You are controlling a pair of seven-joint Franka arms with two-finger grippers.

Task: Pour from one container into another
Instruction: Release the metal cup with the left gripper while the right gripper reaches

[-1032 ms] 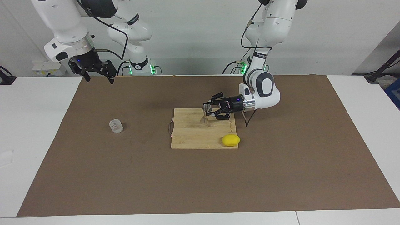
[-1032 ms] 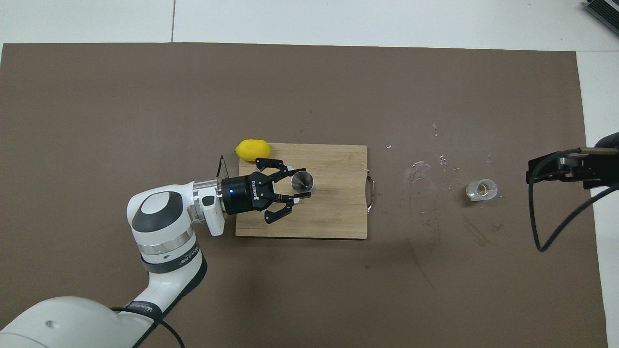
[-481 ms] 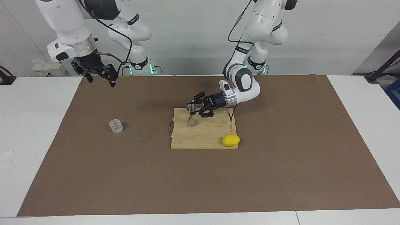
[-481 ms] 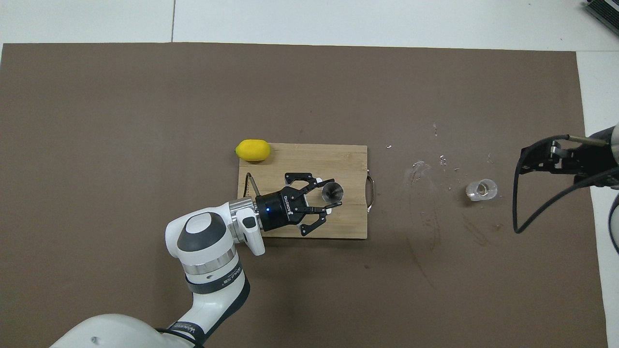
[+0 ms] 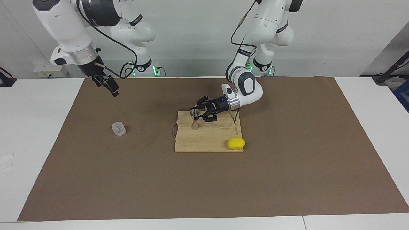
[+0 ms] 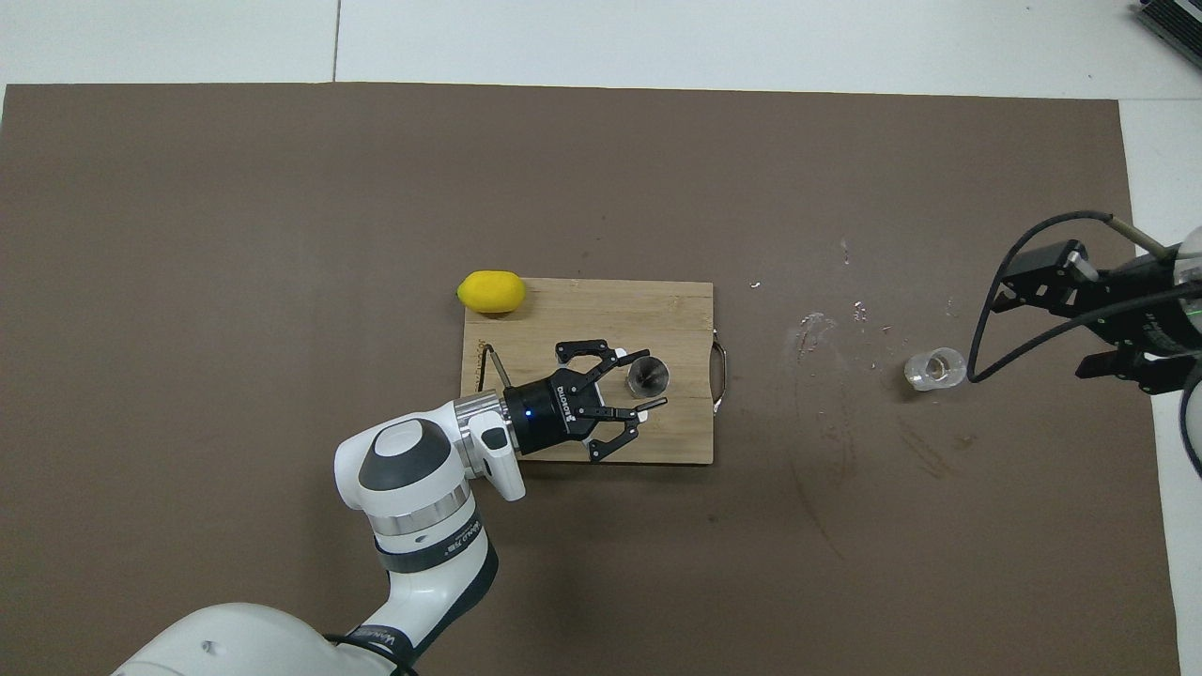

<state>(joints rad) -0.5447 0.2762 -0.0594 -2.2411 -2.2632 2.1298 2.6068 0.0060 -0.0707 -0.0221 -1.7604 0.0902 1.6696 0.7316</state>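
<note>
The silvery jigger (image 5: 194, 119) stands upright on the wooden cutting board (image 5: 207, 140), near the board's handle end; from overhead it shows as a round metal mouth (image 6: 647, 374). My left gripper (image 5: 197, 114) lies level over the board (image 6: 676, 310) and is opening to let go of the jigger, one finger on each side (image 6: 643, 380). The clear glass cup (image 5: 118, 129) stands on the brown mat toward the right arm's end (image 6: 935, 369). My right gripper (image 5: 110, 88) hangs open and empty in the air beside the cup (image 6: 1047, 329), apart from it.
A yellow lemon (image 5: 236, 143) lies at the board's corner farthest from the robots, toward the left arm's end (image 6: 490, 291). A brown mat (image 5: 287, 166) covers the table. Pale smears mark the mat (image 6: 812, 333) between board and cup.
My left gripper has carried the jigger across the board toward the handle end. My right arm has turned its wrist and swung the gripper a little nearer the cup.
</note>
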